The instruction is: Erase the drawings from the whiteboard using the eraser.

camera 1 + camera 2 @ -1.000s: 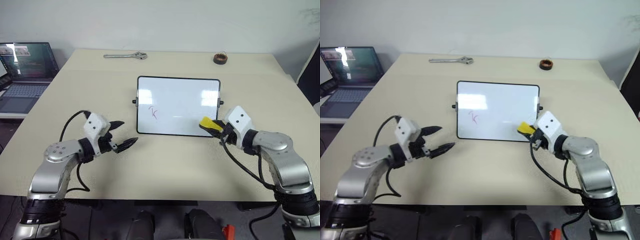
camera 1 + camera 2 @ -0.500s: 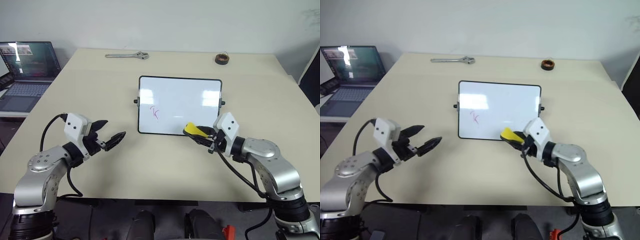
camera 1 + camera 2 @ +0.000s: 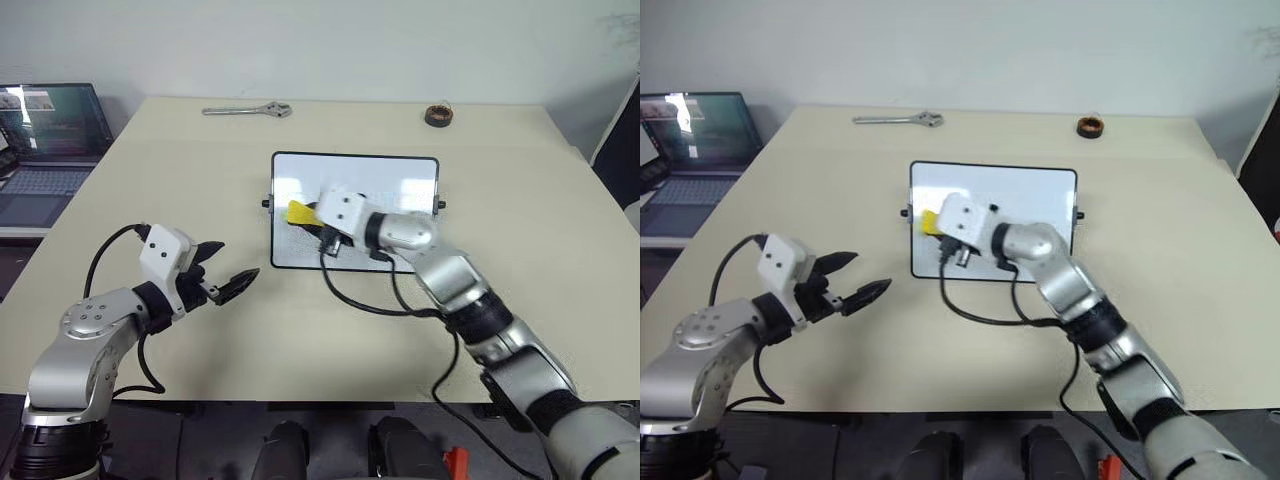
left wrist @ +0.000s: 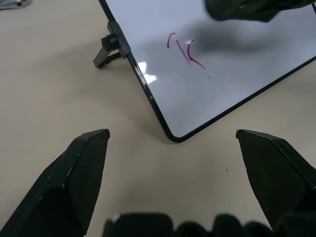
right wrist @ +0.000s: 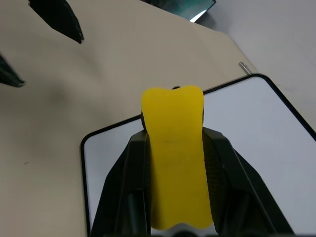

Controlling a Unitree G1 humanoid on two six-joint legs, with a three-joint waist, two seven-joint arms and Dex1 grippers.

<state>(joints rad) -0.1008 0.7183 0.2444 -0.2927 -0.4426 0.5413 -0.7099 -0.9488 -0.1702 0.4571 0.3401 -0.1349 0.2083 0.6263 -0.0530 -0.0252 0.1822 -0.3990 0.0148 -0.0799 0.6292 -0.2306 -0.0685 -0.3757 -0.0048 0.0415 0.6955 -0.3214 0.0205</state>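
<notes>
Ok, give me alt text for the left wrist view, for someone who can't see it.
A red scribble, the drawings, sits unerased on the whiteboard, whose rounded corner reaches toward the camera across a beige table. The left gripper has its two black fingers spread wide, off the board. A dark blurred shape hangs over the board's far part.

Right gripper (image 3: 312,222) and its white wrist housing cover the left-centre of the whiteboard (image 3: 400,180) in both eye views, hiding the drawings (image 4: 185,48) there. In the right wrist view the eraser (image 5: 176,153) hides its own dark base and whether it touches the board cannot be told. Laptop (image 3: 45,130) is cut off by the left edge; wire coil (image 3: 437,114) too small for detail.
</notes>
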